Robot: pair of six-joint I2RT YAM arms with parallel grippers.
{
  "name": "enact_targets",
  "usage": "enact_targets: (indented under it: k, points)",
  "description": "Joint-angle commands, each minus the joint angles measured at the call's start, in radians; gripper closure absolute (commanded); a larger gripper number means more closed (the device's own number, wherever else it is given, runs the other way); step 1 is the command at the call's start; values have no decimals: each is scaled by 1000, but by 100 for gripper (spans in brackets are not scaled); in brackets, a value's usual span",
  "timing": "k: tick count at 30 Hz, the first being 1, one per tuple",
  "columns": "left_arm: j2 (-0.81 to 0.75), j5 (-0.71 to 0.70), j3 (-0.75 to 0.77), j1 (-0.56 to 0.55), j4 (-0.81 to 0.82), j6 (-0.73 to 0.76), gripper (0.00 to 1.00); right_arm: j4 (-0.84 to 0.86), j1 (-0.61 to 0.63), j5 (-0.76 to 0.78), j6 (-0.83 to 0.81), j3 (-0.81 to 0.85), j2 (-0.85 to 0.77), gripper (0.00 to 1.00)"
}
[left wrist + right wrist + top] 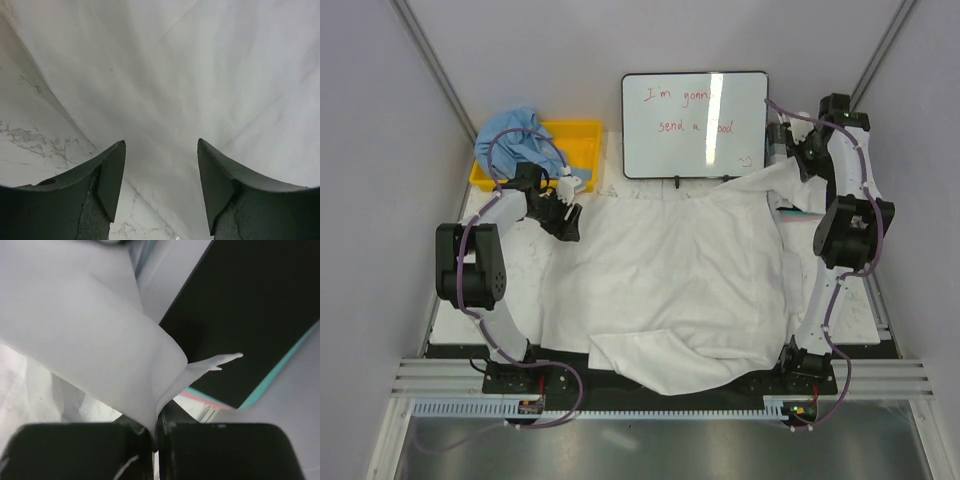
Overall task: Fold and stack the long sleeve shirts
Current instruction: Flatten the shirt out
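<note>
The large white long sleeve shirt lies spread and wrinkled over the middle of the table, its front hem hanging past the near edge. The light blue shirt is bunched in the yellow bin at the back left. My left gripper hovers open at the white shirt's left edge. In the left wrist view its gripper has nothing between the fingers, with white cloth under and ahead of them. My right gripper is shut on a pinched fold of the white shirt at its back right corner, seen at the right gripper.
A whiteboard with red writing stands at the back centre. The yellow bin sits left of it. A dark flat object with a teal edge lies just beyond the right gripper. Marble tabletop shows left of the shirt.
</note>
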Motion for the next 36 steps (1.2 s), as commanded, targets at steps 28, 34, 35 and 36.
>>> enact_targets:
  k: [28, 34, 35, 36]
  points:
    - [-3, -7, 21, -4, 3, -36, 37, 46, 113, -182, 146, -174, -206, 13]
    - [14, -125, -16, -9, -3, -5, 43, 102, 108, -256, 208, -276, -149, 20]
    - [11, -142, -25, -9, -4, 4, 44, 108, 108, -246, 203, -285, -138, 24]
    - [7, -153, -37, -9, -12, 13, 46, 114, 108, -243, 200, -293, -129, 26]
